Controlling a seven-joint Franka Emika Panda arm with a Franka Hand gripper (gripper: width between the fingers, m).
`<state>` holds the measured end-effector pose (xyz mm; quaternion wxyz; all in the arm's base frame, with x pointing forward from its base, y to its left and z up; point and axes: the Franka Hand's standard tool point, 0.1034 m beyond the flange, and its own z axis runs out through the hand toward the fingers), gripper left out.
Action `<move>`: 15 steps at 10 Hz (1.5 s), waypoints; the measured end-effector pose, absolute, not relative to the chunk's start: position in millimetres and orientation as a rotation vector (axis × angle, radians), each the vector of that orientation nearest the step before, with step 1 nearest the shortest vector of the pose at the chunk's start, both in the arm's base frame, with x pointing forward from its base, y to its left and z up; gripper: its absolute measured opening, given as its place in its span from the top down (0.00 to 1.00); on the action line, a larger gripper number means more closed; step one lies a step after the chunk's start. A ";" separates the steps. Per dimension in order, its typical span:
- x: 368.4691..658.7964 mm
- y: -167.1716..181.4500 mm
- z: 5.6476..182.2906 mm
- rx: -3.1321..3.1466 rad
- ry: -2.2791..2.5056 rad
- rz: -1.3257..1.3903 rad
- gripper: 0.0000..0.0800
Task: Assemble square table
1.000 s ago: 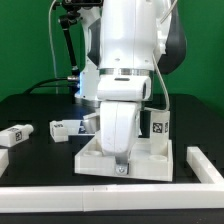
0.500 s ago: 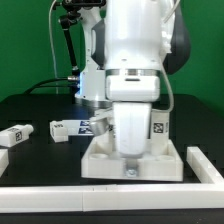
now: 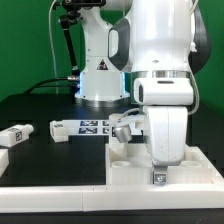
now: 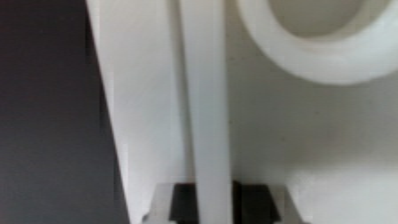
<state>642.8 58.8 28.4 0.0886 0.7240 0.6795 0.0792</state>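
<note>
Far on the exterior view's left: 1 short white leg post (image 3: 14,133) with a black-and-white tag, lying on the black table (image 3: 40,165). Just to its right: the other leg post (image 3: 57,130), lying down too, apart from the 1st. Next, further back: the flat marker board (image 3: 95,126) with its row of tags. Then, on the exterior view's right, near the front: the big white square table panel (image 3: 128,160), low on the table, close behind the long white bar (image 3: 50,205). At its front edge: the gripper (image 3: 158,177), pointing down, squeezed tight on the panel's thin raised rim (image 4: 208,100). In the wrist view: 2 dark fingers (image 4: 164,203) pinching that rim from both sides, with a round dip (image 4: 329,30) in the panel beside it.
</note>
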 end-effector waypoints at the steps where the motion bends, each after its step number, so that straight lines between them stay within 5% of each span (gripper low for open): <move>1: 643.1 55.8 28.4 2.161 2.015 0.235 0.92; 3: 641.6 55.7 27.9 2.163 2.017 0.230 0.92; 4: 635.4 56.2 26.6 2.172 2.027 0.208 0.65; 5: 630.3 56.6 25.9 2.180 2.036 0.187 0.65; 6: 625.1 57.1 25.4 2.186 2.044 0.170 0.39; 7: 620.9 57.4 25.1 2.191 2.050 0.155 0.25; 15: 618.6 57.7 25.0 2.194 2.053 0.148 0.19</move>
